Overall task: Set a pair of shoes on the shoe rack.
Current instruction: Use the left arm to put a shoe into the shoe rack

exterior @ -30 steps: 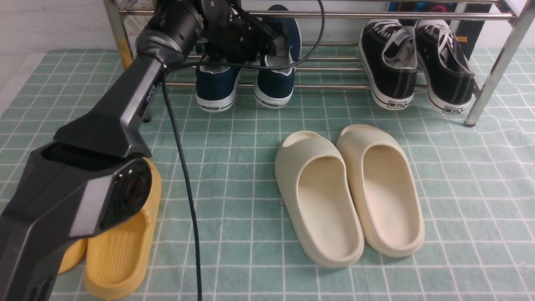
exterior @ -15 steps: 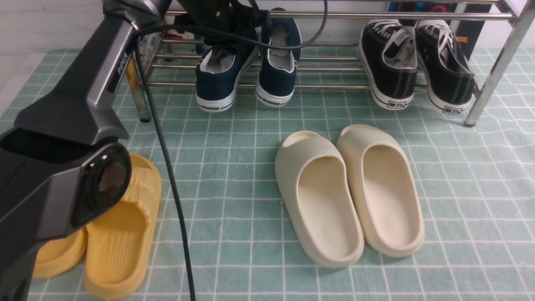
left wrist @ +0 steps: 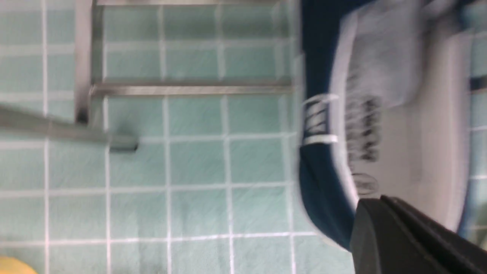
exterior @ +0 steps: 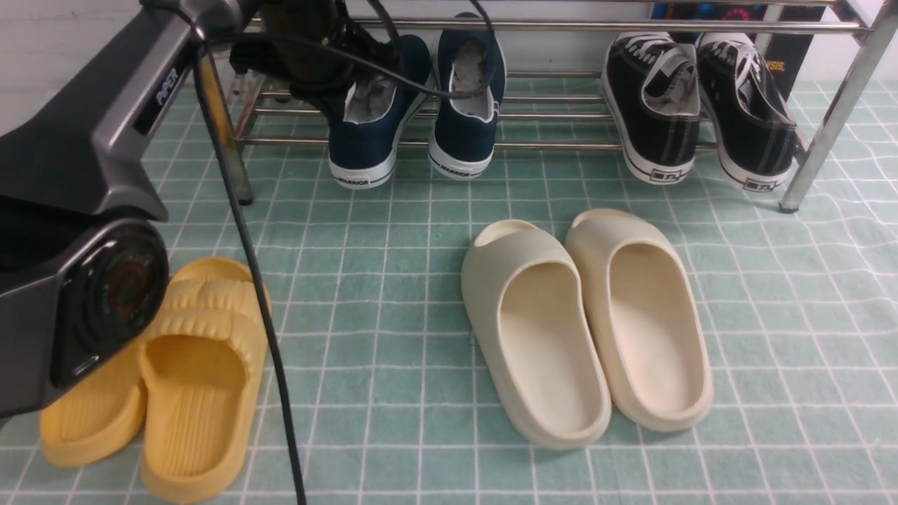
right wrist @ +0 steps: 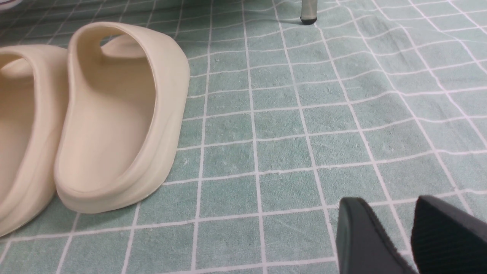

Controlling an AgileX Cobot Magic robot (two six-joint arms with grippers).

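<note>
Jaws of my left gripper (exterior: 323,91) are just beside the navy shoes' (exterior: 459,133) left heel, and they are shut; the right gripper (right wrist: 392,213) hangs low over the green mat (exterior: 393,280), jaws apart, empty. The shoes lean side by side on the rack's (exterior: 561,146) left half, heels over the front bar, black sneakers (exterior: 656,105) well to their right, cream slides (exterior: 540,330) mid-mat, yellow slides (exterior: 189,393) at the left edge, open cloth between. Since half a second ago the left arm (exterior: 105,140) has swung leftward, baring the yellow slides; the shoes stayed put.
</note>
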